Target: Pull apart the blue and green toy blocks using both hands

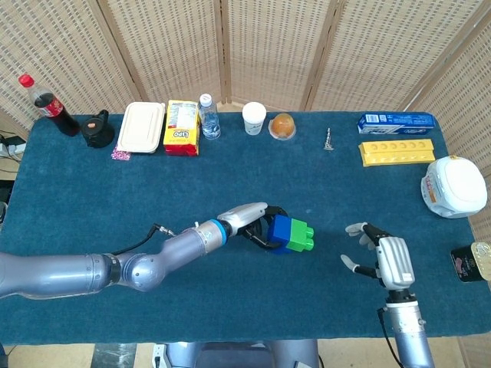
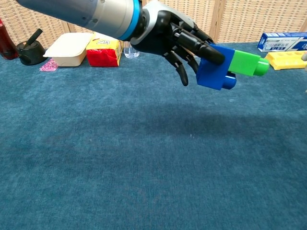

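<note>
Blue block [image 1: 281,231] sits gripped in the left hand [image 1: 257,222], held above the table [image 1: 92,199], with the green block [image 1: 301,236] still joined and jutting rightward. A short gap away on that side, the right hand [image 1: 381,257] hovers empty, fingers spread, facing the green end.

High head view down over the table [image 1: 77,199]; low, close chest view across it.
</note>
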